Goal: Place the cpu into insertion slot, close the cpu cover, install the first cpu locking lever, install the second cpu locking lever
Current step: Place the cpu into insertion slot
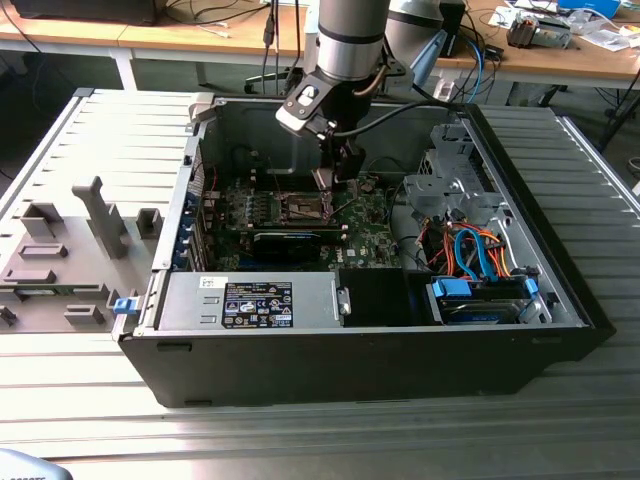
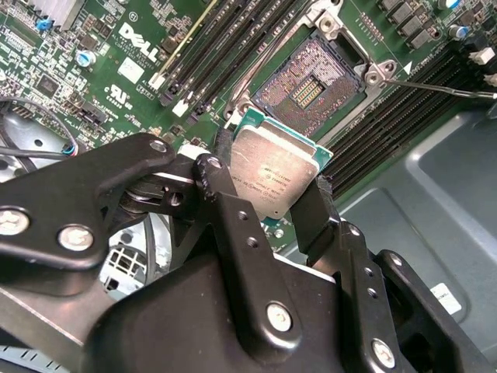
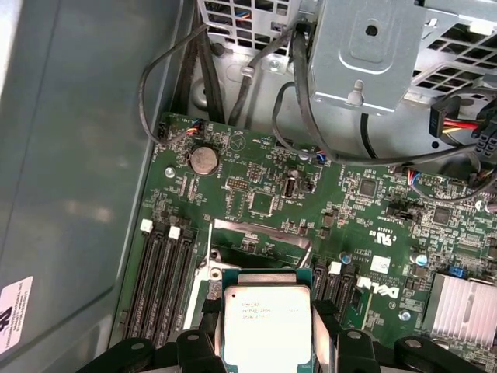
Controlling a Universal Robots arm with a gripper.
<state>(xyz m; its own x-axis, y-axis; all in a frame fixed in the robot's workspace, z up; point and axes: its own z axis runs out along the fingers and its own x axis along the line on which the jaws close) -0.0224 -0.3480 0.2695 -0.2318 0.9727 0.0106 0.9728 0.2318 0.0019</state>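
Where the arm reaches into the open computer case (image 1: 350,365) in the exterior view, its jaws hang just above the insertion slot (image 1: 305,206). In the second wrist view, the jaws clamp the cpu (image 2: 273,175) by 2 opposite edges, beside the bare insertion slot (image 2: 309,81), not seated. In the first wrist view, the cpu (image 3: 265,322) sits between them above the green board (image 3: 264,186).

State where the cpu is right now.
In both wrist views the cpu is clamped in the gripper, held over the green circuit board close to the open insertion slot, not yet seated in it.
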